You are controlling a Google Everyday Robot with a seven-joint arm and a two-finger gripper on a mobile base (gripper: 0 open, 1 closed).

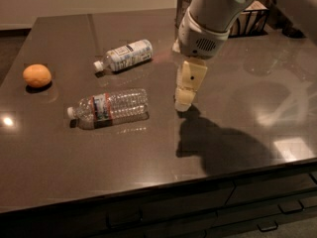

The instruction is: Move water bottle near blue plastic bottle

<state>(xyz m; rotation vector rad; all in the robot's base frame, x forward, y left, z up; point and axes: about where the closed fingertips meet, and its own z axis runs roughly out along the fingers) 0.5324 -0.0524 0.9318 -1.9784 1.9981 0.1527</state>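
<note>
Gripper first: you have it hanging tip-down over the middle of the bench. It is just to the right of the water bottle and apart from it, with a strip of bare surface between the two. From this side it shows as one cream block narrowing to its tip, so you can't make out whether it is spread or closed. It hangs free of both bottles. Its tip sits low over the surface, and its shadow starts right beneath it and spreads toward the front edge. Whether the tip meets the bench is unclear.

Your water bottle lies on its side to the left of the gripper. Its white cap points left, its base faces the gripper, and the red-and-blue band sits nearer the cap end. The blue plastic bottle lies on its side farther back, also cap to the left, with its base angled toward the back right. The two bottles are apart, with bare bench between them.

An orange sits near the left edge, well apart from both bottles. The white wrist housing of the arm rises above the gripper. Behind it a wire basket stands at the back right. A metal cup beside the basket is mostly hidden by the arm. Drawers with dark handles run below the front edge.
</note>
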